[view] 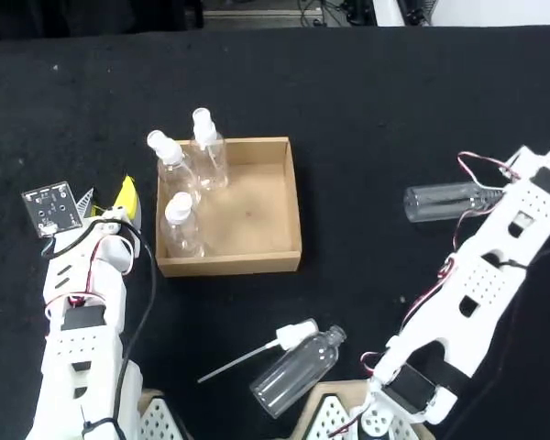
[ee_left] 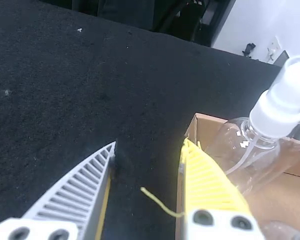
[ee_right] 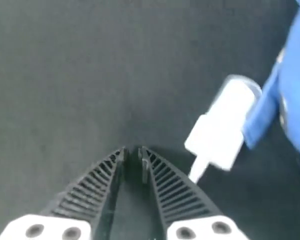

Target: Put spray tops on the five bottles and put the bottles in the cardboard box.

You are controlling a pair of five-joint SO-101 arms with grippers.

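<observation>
Found the left pincer [ee_left: 149, 147] part open just outside the left wall of the cardboard box [view: 257, 261], its grey finger [ee_left: 85, 185] and yellow finger [ee_left: 207, 185] apart, gripping nothing. Saw the yellow finger close to the box's corner.

Counted three bottles with tops on, upright inside the box along its left wall:
- a first bottle [view: 170, 163] at the far left corner
- a second bottle [view: 209, 151] just beside it on the far wall
- a third bottle [view: 181, 227] nearer the arms

Noted a fourth bottle [view: 298, 371], topless, lying on the black table [view: 367, 101] on the arms' side of the box. Saw a loose spray top [view: 293, 335] with a thin tube right at its neck.

Spotted a fifth bottle [view: 440, 202], also bare, lying well to the right of the box beside the right arm [view: 477, 275].

Found the right pincer [ee_right: 132, 150] drawn almost together, only a sliver between the tips, holding nothing. Made out another spray top [ee_right: 222, 130] just beside its fingers, against something blue [ee_right: 295, 85], perhaps cloth, too blurred to name.
</observation>
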